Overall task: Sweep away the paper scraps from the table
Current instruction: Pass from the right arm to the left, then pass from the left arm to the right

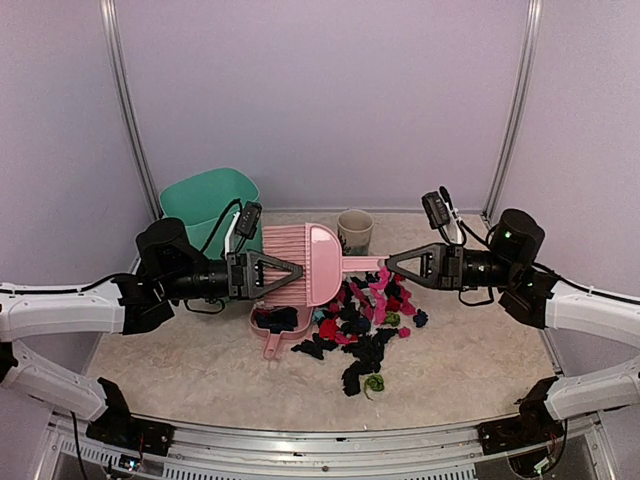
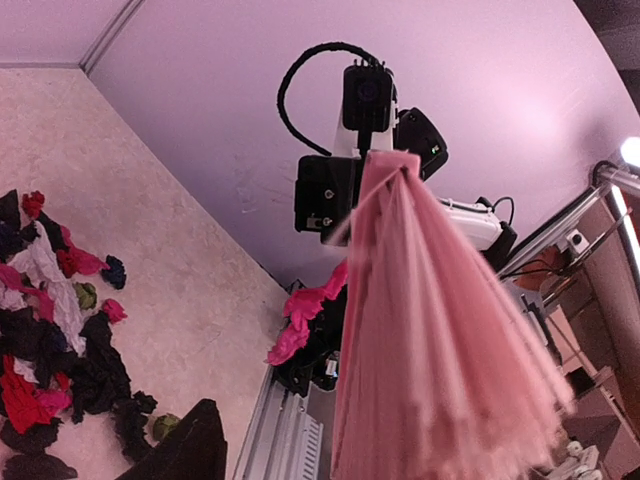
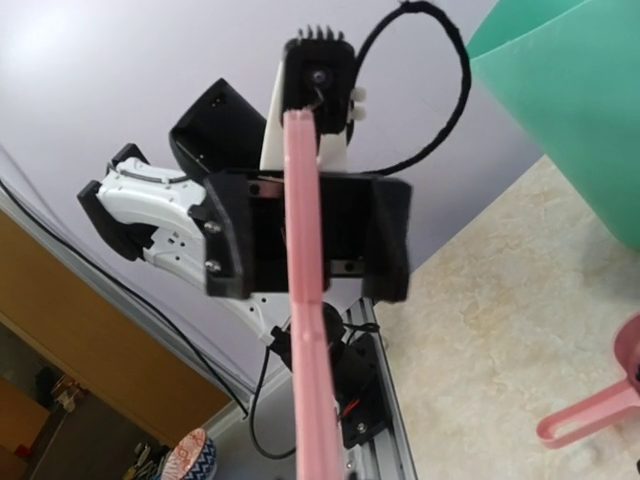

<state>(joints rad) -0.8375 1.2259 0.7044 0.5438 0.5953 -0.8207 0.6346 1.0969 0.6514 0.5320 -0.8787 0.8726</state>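
— Lavender walls behind, beige table under both arms: that is my overhead feed.

— Where are the scraps?

— The scraps lie heaped mid-table, right of centre. They are mostly black, with red, pink and a couple of green bits, too many for me to count. A few black ones sit in the dustpan, which lies flat just left of the heap.

— And the brush?

— One brush, up off the table, slung level between the arms. My right gripper is clamped on its handle tip. My left gripper is at the bristle end.

— Gripping it?

— Overhead can't settle that. The right wrist feed looks along the brush edge-on and shows the left jaws standing off it on either side, with a gap each way. So they are wide and holding nothing. The left wrist feed gives me only blurred pink bristles fanning close to the lens, plus the heap at its left edge.

— Tally?

— Two arms, one brush, one dustpan, one green bin rear left, one cup rear centre, behind the brush.
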